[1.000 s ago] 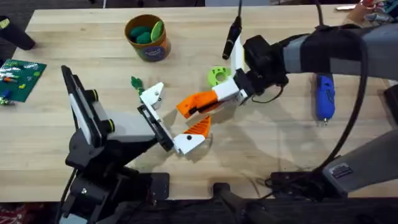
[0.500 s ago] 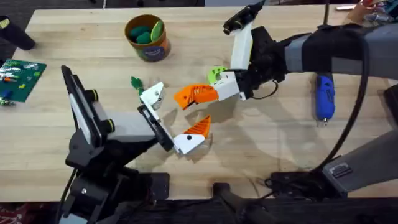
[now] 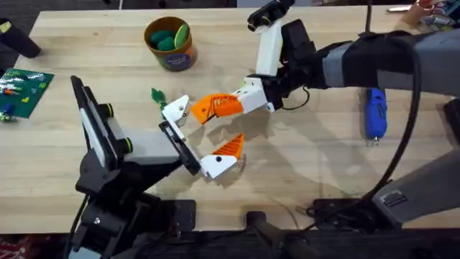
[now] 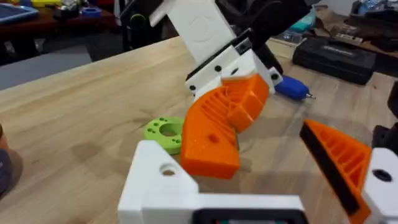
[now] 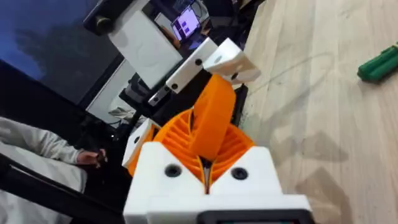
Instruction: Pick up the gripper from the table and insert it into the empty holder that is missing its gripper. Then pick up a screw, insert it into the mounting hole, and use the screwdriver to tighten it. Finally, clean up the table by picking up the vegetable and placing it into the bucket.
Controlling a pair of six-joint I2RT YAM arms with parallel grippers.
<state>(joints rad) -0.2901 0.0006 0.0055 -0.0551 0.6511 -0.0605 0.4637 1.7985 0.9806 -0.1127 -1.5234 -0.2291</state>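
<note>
Near the table's (image 3: 302,173) centre, our right end effector (image 3: 205,109) clamps the gripper (image 3: 195,110); misalignment could jam it against the holder (image 3: 175,109).

Two arms at the table (image 3: 65,173). One loose orange gripper (image 3: 213,108), pinched in the right gripper (image 3: 215,108). One bare white holder (image 3: 176,110), just beyond it. One blue screwdriver (image 3: 375,111). One bucket (image 3: 172,54), two green vegetables inside. One green ring (image 4: 163,130). One green vegetable (image 3: 157,96) loose.
</note>
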